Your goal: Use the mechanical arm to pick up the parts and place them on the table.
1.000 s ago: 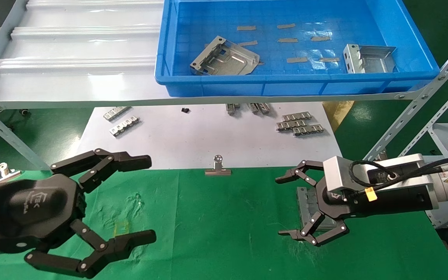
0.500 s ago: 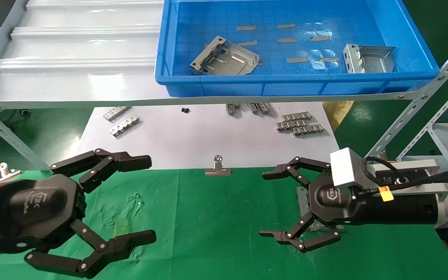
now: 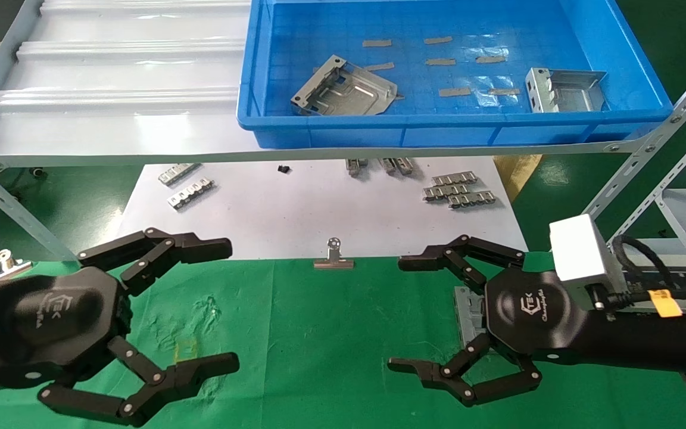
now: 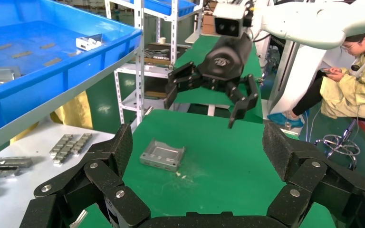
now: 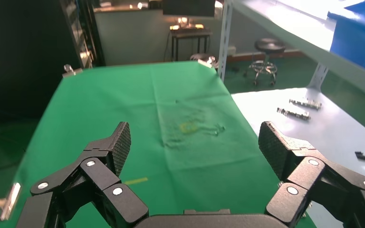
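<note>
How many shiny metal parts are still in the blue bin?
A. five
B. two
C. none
B: the blue bin holds one metal part toward its left end and another at its right end.

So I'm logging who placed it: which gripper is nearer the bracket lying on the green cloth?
Right. The right gripper hangs open just over the bracket; the left gripper, also open, sits far across the table.

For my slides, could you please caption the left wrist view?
Open right claw hovers above a part lying on the green table, seen through the open left claw.
</note>
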`<state>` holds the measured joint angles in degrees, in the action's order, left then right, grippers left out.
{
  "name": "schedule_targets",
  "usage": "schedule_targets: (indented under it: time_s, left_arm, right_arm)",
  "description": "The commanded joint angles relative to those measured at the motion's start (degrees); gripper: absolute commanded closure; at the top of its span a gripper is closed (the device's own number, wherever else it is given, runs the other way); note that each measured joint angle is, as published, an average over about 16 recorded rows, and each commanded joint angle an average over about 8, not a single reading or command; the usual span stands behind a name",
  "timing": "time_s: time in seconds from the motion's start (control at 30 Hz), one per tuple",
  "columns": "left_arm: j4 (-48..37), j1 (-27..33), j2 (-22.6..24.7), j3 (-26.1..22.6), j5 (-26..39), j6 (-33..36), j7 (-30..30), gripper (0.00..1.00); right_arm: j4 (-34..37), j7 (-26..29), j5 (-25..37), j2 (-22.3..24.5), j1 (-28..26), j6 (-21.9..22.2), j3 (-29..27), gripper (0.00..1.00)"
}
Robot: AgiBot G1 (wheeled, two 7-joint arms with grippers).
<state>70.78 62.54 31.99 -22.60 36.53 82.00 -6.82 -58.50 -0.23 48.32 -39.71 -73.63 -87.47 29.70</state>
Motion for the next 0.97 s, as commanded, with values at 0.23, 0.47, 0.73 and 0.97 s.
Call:
schedule_targets:
  time_s: [0.23, 0.47, 0.73, 0.97]
  left_arm:
    - [0.0, 0.0, 0.0, 0.0, 0.0, 0.0, 0.0, 0.0]
    - [0.0, 0.0, 0.0, 0.0, 0.0, 0.0, 0.0, 0.0]
    - [-0.01, -0.01, -0.01, 0.0, -0.01, -0.02, 0.0, 0.0]
    - [-0.01, -0.01, -0.01, 0.0, -0.01, -0.02, 0.0, 0.0]
  right_arm:
    - [-7.41, 5.4, -3.18, 2.3, 5.93, 0.87, -6.73, 0.0]
    - [-13.55, 9.89, -5.81, 4.2, 10.84, 1.58, -12.29, 0.0]
    - [-16.86, 11.81, -7.36, 5.24, 13.51, 1.93, -15.34, 0.0]
    - [-16.22, 11.48, -7.1, 5.07, 13.02, 1.93, -14.77, 0.0]
